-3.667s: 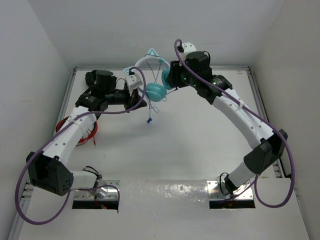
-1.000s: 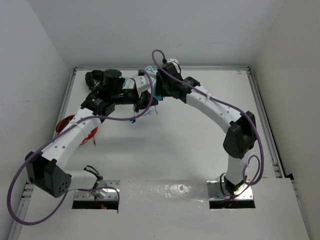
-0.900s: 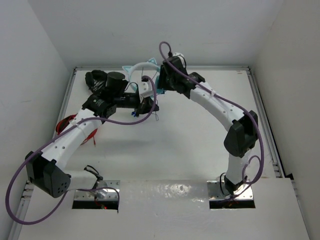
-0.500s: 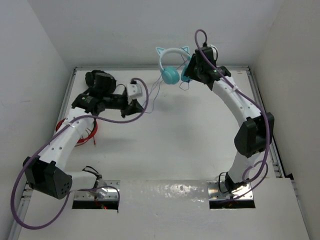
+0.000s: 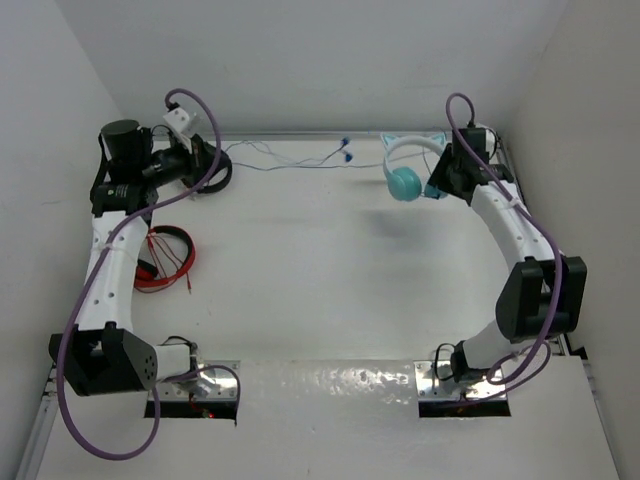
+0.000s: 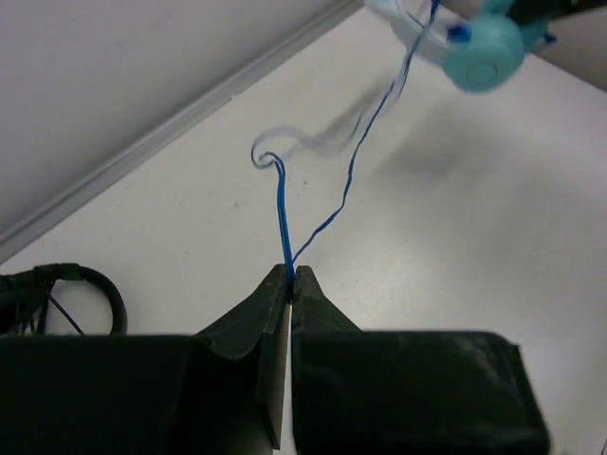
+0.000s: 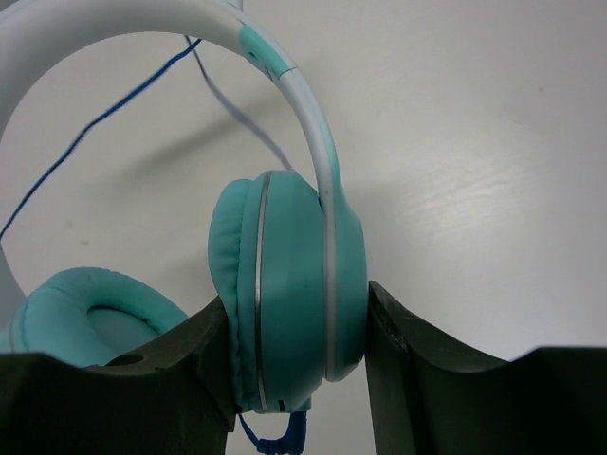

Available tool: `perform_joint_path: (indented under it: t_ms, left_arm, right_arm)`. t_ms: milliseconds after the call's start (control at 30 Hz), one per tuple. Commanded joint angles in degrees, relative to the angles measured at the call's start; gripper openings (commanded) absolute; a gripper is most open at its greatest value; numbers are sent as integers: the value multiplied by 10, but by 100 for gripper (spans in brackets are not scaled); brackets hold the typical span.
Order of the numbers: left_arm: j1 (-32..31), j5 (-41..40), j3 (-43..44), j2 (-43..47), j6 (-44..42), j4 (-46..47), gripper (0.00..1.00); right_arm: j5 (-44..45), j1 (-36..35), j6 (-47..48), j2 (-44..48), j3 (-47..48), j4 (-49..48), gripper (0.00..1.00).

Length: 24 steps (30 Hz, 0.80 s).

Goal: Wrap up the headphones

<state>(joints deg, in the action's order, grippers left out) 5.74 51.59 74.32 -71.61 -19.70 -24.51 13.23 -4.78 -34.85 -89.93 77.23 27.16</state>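
Note:
The teal headphones (image 5: 405, 172) with a pale cat-ear headband hang at the back right. My right gripper (image 5: 441, 183) is shut on one earcup (image 7: 294, 294), its fingers on either side. The thin blue cable (image 5: 290, 155) stretches leftward across the back of the table, with the blue plug (image 5: 346, 156) dangling near its middle. My left gripper (image 5: 213, 168) at the back left is shut on the cable (image 6: 285, 227), pinched at the fingertips (image 6: 289, 275). The headphones show far off in the left wrist view (image 6: 479, 47).
Red headphones (image 5: 160, 258) lie at the left side of the table beside my left arm. A black cable loop (image 6: 66, 294) lies at the left in the left wrist view. The back wall rail (image 5: 300, 137) runs behind both grippers.
The arms have drawn apart: my right gripper carried the headphones to the back right and my left gripper pulled the cable to the back left, stretching it out.

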Motion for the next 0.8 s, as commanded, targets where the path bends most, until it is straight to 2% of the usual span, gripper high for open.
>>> perform_joint_path:
  t_ms: [0, 100, 233, 333, 367, 400, 467, 500, 533, 633, 767]
  left_arm:
    - [15, 9, 28, 19, 85, 91, 0]
    - [23, 10, 35, 21, 126, 142, 0]
    - [23, 54, 30, 18, 86, 128, 0]
    - [15, 76, 19, 18, -2, 35, 0]
    - [-4, 81, 17, 21, -78, -1, 0]
    - [-16, 78, 13, 24, -109, -56, 0]
    - [-49, 72, 4, 30, -168, -98, 2]
    - [-62, 69, -4, 31, -181, -131, 10]
    - [-90, 68, -6, 32, -195, -148, 29]
    - [-114, 71, -9, 35, -210, -162, 69]
    - [-113, 62, 15, 24, -59, -39, 85]
  right_arm:
    - [31, 2, 38, 16, -42, -26, 0]
    - [47, 1, 61, 13, -78, -27, 0]
    - [3, 0, 72, 24, -98, -35, 0]
    - [-17, -10, 96, 53, -100, -68, 0]
    - [-48, -12, 107, 61, -98, -79, 0]
    - [-73, -12, 129, 69, -97, -96, 0]
    - [-161, -14, 165, 92, -90, -112, 0]
    - [-191, -15, 175, 101, -90, -132, 0]
    - [-245, -19, 186, 120, -93, -141, 0]
    - [-297, -46, 235, 140, -91, -156, 0]
    - [-331, -97, 314, 155, -60, -133, 0]
